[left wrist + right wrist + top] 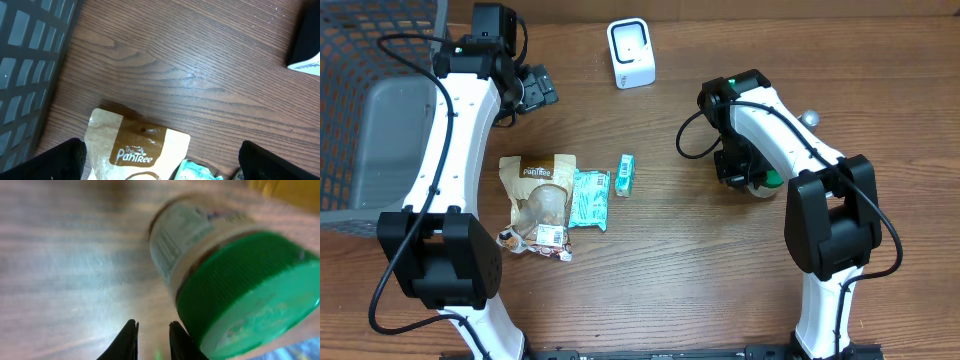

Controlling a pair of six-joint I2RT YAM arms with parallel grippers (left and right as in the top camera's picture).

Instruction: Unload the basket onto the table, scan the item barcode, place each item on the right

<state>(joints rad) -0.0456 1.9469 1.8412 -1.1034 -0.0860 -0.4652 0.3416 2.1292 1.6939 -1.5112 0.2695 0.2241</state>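
Note:
A jar with a green lid (250, 300) and a pale label stands upright on the table, close against the outside of my right finger. My right gripper (152, 340) points down at the wood beside it. Its jaws stand a narrow gap apart with nothing between them. From above, the jar (767, 182) peeks out under the right wrist (740, 160). The white scanner (631, 53) stands at the back centre. My left gripper (535, 88) hangs wide open and empty above the top of a brown Pantree pouch (137, 150).
A mint-green packet (588, 198) and a small teal box (625, 174) lie right of the pouch (538, 200). A dark mesh basket (360, 110) fills the left side. A small silver ball (810, 117) sits near the right arm. The scanner's edge (306, 45) shows in the left wrist view.

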